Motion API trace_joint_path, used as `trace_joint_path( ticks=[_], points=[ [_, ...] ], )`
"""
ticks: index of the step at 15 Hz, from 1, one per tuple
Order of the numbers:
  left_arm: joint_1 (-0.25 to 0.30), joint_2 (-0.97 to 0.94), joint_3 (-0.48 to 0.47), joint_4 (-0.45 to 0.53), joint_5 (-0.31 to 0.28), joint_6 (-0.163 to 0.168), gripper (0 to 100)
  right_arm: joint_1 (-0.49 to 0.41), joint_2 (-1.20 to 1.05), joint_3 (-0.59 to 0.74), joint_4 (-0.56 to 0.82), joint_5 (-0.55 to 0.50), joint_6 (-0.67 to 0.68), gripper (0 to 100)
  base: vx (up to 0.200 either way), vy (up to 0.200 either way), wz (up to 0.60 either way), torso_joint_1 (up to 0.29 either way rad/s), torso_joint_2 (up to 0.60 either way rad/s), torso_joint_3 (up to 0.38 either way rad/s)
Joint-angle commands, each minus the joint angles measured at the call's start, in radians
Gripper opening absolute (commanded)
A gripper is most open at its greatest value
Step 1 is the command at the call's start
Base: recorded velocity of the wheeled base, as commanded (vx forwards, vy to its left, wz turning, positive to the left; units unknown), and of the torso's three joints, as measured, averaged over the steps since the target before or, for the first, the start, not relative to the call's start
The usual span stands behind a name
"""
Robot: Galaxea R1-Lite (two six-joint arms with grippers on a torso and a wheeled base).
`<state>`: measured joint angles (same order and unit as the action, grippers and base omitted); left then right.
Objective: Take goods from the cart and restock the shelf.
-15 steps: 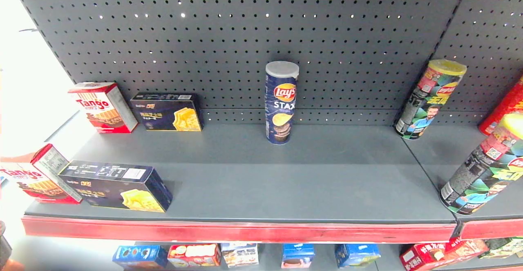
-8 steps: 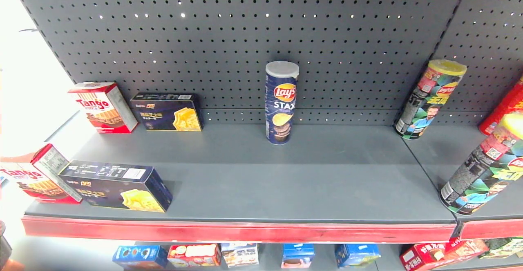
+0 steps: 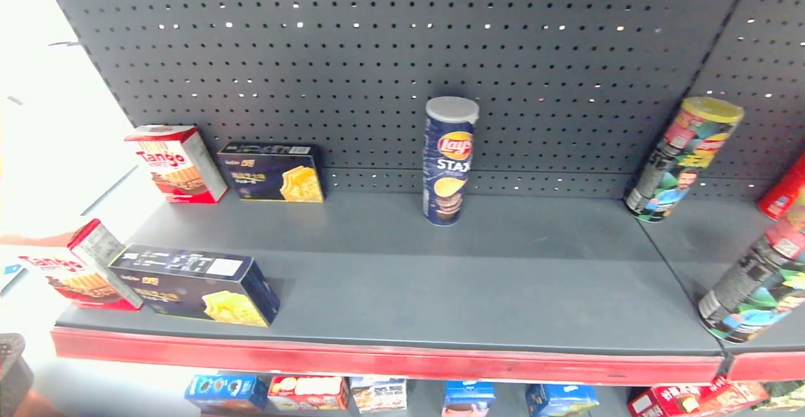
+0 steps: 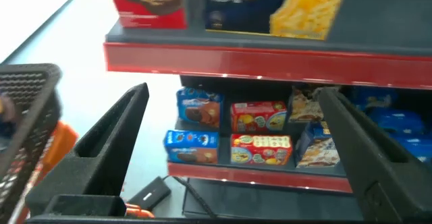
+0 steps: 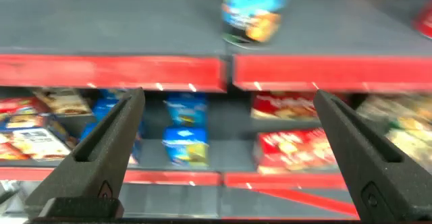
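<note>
Looking through the head view, I have the grey shelf (image 3: 478, 291) ahead, backed by pegboard (image 3: 377, 58). A dark blue can (image 3: 450, 162) with a grey lid stands upright at the back, near the middle. Its label carries a red-and-yellow badge above white lettering. To its left, a red-and-white wafer box (image 3: 179, 164) sits at the back just beside a navy box (image 3: 277, 173) printed with a yellow biscuit. A matching pair sits at the front left corner. Toward the right stand two green-and-black cans (image 3: 682, 159) with yellow lids. A black mesh basket (image 3: 12, 366) pokes in at the lower left.

Through the left wrist view, the left gripper (image 4: 233, 96) hangs spread wide, holding nothing and touching nothing, in front of the shelf's red front edge (image 4: 270, 55). Small blue and red boxes (image 4: 260, 133) sit on the lower tier beyond it.

Through the right wrist view, the right gripper (image 5: 229, 97) is likewise spread wide and empty. A green-and-blue can (image 5: 253, 15) stands on the shelf above it, near the red edge.
</note>
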<state>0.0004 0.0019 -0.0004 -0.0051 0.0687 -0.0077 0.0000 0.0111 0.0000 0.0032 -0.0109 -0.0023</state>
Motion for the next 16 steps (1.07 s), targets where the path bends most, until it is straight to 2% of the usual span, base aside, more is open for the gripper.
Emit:
trace_joint_path(
  ticks=[1,9,16],
  points=[
    [0.0,0.001,0.0,0.001,0.0,0.0,100,0.0,0.001,0.0,0.0,-0.001,-0.001,100,0.0,0.0,0.6,0.012,0.01,0.002],
    [0.0,0.001,0.0,0.001,0.0,0.0,100,0.0,0.001,0.0,0.0,-0.003,-0.001,100,0.0,0.0,0.6,-0.001,0.0,0.002],
    [0.0,0.001,0.0,0.001,-0.004,0.005,100,0.0,0.001,0.0,0.0,-0.004,0.002,100,0.0,0.0,0.0,0.0,0.0,0.0]
  ],
)
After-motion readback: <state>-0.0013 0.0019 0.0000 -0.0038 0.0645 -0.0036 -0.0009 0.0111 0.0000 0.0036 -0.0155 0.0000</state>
